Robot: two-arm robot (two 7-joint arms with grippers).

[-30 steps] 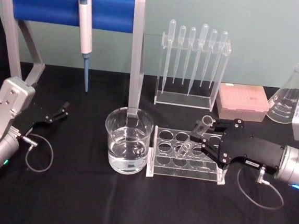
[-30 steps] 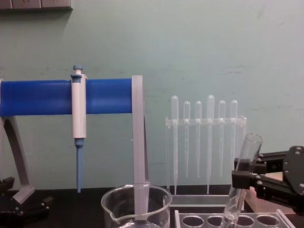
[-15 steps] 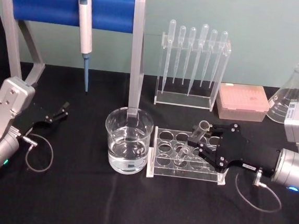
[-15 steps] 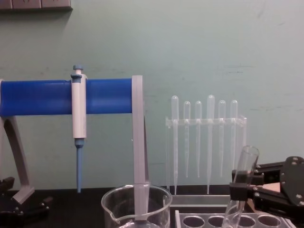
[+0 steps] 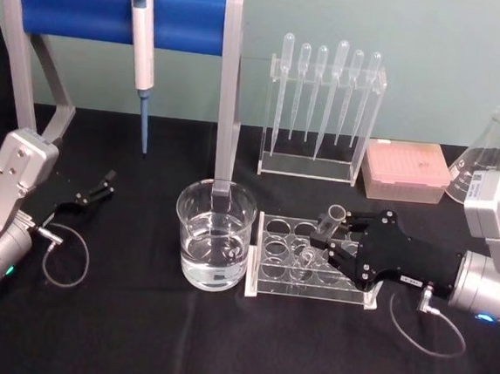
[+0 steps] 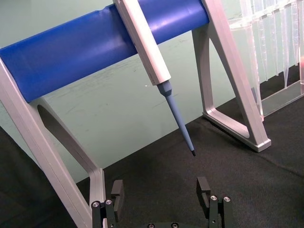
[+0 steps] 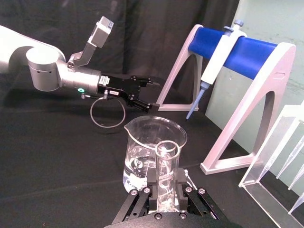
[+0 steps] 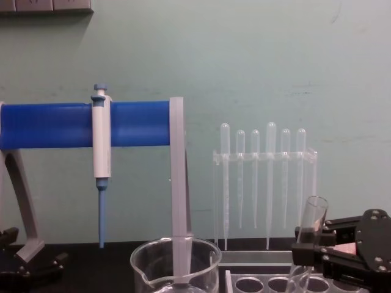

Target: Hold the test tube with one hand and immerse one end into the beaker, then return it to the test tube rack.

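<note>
This is a laboratory bench set up for liquid handling. A black cloth (image 5: 132, 334) covers the table in front of a plain pale green wall (image 5: 437, 46). A blue-tipped white pipettor (image 5: 141, 46) hangs on a blue-barred grey stand (image 5: 90, 9). 6 plastic pipettes (image 5: 324, 93) stand in a clear holder, beside a pink tip box (image 5: 405, 168) and a glass conical flask (image 5: 484, 159). A water-filled beaker (image 5: 212, 245) sits next to a clear test tube rack (image 5: 275, 255).
</note>
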